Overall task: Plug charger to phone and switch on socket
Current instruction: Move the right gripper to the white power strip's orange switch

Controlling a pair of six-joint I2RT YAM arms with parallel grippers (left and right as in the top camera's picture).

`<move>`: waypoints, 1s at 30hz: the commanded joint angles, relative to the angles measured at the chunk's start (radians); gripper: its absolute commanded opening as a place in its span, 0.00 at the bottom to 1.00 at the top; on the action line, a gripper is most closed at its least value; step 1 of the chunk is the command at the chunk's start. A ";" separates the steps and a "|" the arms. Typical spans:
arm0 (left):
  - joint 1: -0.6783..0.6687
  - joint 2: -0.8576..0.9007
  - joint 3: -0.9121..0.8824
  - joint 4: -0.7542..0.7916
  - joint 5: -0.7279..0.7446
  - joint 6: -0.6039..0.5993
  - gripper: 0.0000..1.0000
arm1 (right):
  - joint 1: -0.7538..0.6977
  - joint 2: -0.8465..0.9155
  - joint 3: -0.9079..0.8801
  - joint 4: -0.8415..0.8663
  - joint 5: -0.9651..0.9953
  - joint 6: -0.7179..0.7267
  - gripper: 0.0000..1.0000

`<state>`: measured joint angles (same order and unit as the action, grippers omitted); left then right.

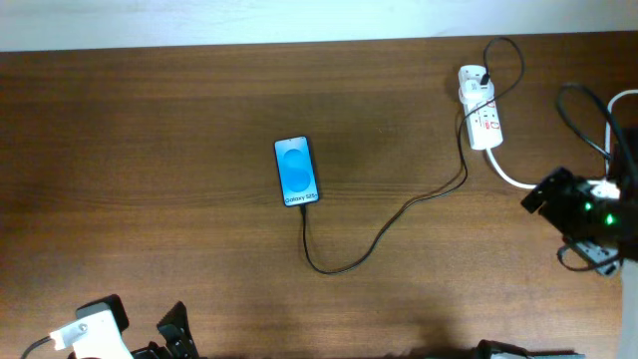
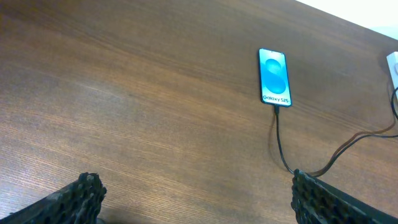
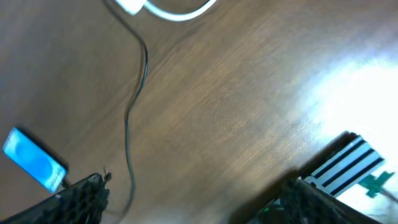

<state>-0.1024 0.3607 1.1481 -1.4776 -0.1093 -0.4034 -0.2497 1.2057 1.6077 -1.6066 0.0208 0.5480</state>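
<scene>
Phone (image 1: 296, 172) sits mid-counter (image 1: 150, 150); charger (image 1: 399, 214) looks seated in its bottom edge. Socket (image 1: 480, 112) lies nearer the right claw (image 3: 193, 199): light, slick plastic, likely to skid. We'd press its red switch (image 1: 488, 120) straight down, no grabbing. Charger is limp; leave it. Left claw (image 2: 196, 199) and right claw both spread apart, empty.

Four kinds on the table (image 1: 150, 150), one of each.
One phone (image 1: 296, 172), one charger (image 1: 419, 200), one socket (image 1: 479, 107), one white cord (image 1: 508, 177).
</scene>
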 commanded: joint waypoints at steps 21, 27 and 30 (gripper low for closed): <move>0.000 -0.003 -0.001 -0.001 -0.011 0.012 0.99 | -0.022 0.108 0.016 0.159 -0.332 -0.030 0.04; 0.000 -0.003 -0.001 -0.001 -0.011 0.012 1.00 | -0.181 0.230 0.057 0.178 -0.413 -0.009 0.04; 0.000 -0.003 -0.001 -0.001 -0.011 0.012 0.99 | -0.272 0.298 0.062 0.241 -0.419 -0.009 0.04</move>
<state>-0.1024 0.3607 1.1481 -1.4780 -0.1093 -0.4034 -0.4397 1.4483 1.6386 -1.4055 -0.3664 0.5297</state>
